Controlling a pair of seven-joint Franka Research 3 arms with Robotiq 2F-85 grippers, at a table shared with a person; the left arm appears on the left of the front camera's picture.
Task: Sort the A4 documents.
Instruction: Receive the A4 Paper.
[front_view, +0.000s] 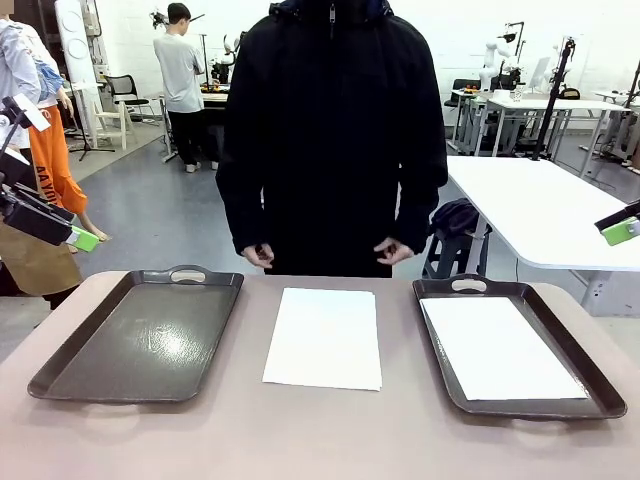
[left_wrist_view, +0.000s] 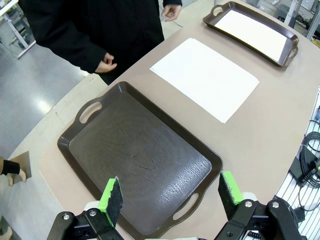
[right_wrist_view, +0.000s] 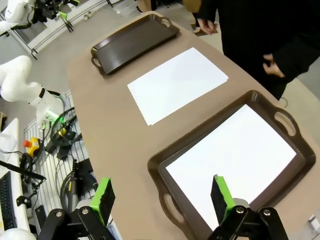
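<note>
Sorting seems at an early step: one sheet (front_view: 500, 348) lies in the right tray (front_view: 530, 407), the left tray (front_view: 140, 340) is bare, and more paper (front_view: 323, 338) waits on the table (front_view: 320, 440) between them. The left gripper (left_wrist_view: 170, 182) and right gripper (right_wrist_view: 162, 182) hang well above, jaws apart and empty. Next, one must drop to a paper edge.

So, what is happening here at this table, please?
Nothing is being handled at this moment. Some white paper lies on the table between two brown trays. The left tray is bare, and the right tray holds a white sheet. The left gripper and the right gripper are both open, raised above the trays and touching nothing. The person stands at the far side, with hands off the paper.
</note>
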